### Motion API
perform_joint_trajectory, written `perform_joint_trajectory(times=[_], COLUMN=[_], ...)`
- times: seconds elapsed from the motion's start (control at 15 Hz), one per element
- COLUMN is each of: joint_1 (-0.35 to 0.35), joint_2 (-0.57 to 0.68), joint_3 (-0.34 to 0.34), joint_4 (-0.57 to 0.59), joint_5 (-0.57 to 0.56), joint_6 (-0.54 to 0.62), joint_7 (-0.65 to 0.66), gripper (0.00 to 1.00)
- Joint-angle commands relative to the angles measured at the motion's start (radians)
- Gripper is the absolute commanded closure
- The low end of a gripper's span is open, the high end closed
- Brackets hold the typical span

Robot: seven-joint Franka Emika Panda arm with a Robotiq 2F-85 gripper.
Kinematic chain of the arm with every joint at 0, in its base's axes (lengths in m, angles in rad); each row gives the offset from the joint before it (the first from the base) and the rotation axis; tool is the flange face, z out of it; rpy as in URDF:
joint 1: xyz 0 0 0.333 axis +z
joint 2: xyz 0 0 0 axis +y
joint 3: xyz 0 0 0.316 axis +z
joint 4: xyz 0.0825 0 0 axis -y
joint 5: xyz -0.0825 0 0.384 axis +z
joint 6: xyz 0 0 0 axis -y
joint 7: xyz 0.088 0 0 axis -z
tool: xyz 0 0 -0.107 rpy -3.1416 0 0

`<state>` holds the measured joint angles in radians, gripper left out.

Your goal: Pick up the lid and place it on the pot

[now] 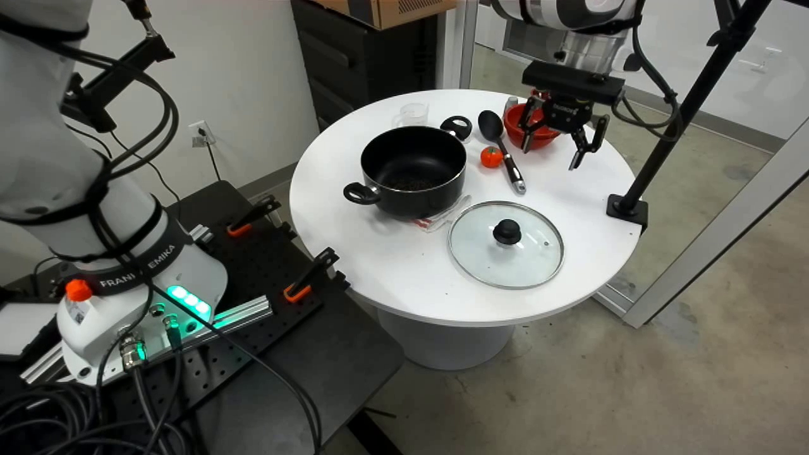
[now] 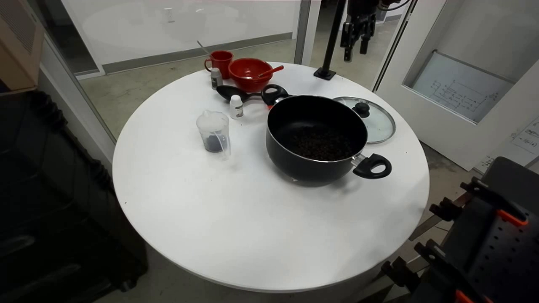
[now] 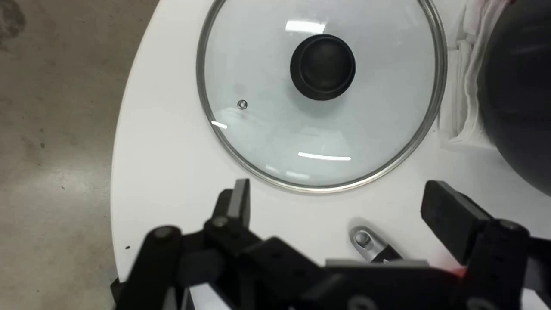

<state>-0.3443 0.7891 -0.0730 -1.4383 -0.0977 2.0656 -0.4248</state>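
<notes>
Lid [image 1: 506, 246] flat, knob [image 1: 507, 231] upward

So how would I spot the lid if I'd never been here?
On the round white table, find the big black pot. Beside it, lying flat, is the lid. Unlike the pot and the spoon, it is a see-through disc with a black knob in the middle.
</notes>
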Motion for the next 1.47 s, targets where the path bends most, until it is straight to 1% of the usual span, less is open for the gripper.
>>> perform_joint_trajectory(times=[0.0,0.33,0.47,0.67,1.0,1.27,1.4], joint_1=[-0.030,-0.040,-0.051,-0.064,-0.062,-0.064,-0.056], joint_2=[0.020,0.001,-0.019,-0.031,-0.036,-0.036,-0.029], joint_3=[0.002,-0.018,-0.016,-0.011,-0.019,-0.013,-0.017], joint_4=[-0.057,-0.235,-0.303,-0.361,-0.392,-0.420,-0.435], joint_5=[-0.010,-0.082,-0.091,-0.088,-0.084,-0.086,-0.094], joint_6=[0.101,0.370,0.429,0.443,0.392,0.406,0.431], joint_7=[-0.097,-0.157,-0.170,-0.203,-0.216,-0.244,-0.250], gripper=[0.00,0.00,0.00,0.00,0.00,0.00,0.00])
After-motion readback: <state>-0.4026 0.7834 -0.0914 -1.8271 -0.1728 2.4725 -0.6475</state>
